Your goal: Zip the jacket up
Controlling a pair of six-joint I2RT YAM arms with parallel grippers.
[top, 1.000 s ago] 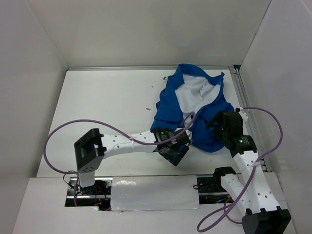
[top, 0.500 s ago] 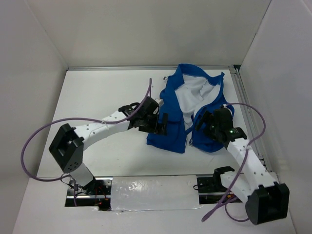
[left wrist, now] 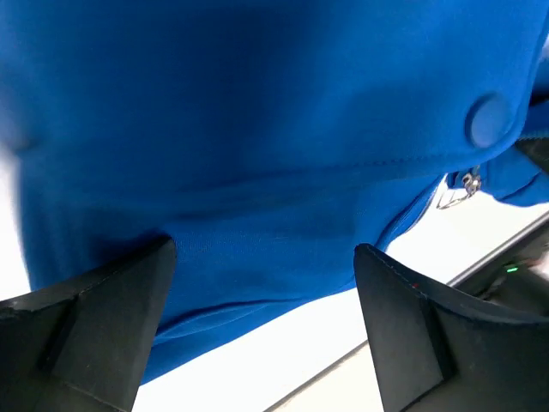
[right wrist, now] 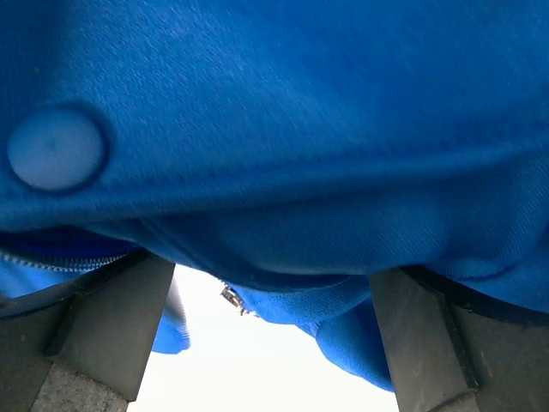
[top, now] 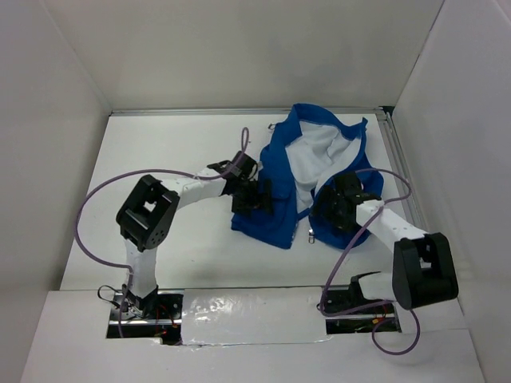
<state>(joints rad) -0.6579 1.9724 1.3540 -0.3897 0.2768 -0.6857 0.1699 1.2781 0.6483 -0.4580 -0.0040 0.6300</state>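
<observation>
And here's the jacket (top: 279, 219), bright blue, lying right of centre on the worktop (top: 160, 144). Its collar (top: 307, 116) points to the back wall and its hem to the arms. It's open down the front: white lining (top: 315, 155) shows between the two front panels, which draw close only near the hem.

The left hand (top: 251, 197) is down on the panel at the left of the top view, near its outer edge. Seen from its own wrist, its fingers (left wrist: 94, 326) are spread wide. Blue cloth fills the space beyond them and nothing is pinched, so that hand is slack. Off to the right in that view sits a round blue snap button (left wrist: 491, 120). Just below it a small metal zipper pull (left wrist: 459, 190) hangs at the cloth's edge over the white worktop.

Over to the right hand (top: 331, 209), sitting on the other panel close to the front opening. Its fingers (right wrist: 429, 343) are well apart too, with fabric hanging across just above them and nothing clamped. A second button (right wrist: 56, 148) shows at the upper left there. A line of zipper teeth (right wrist: 51, 257) runs under it, and a tiny metal piece (right wrist: 232, 298) peeks below the fold.

A purple cable (top: 104, 199) loops out from the left arm.
</observation>
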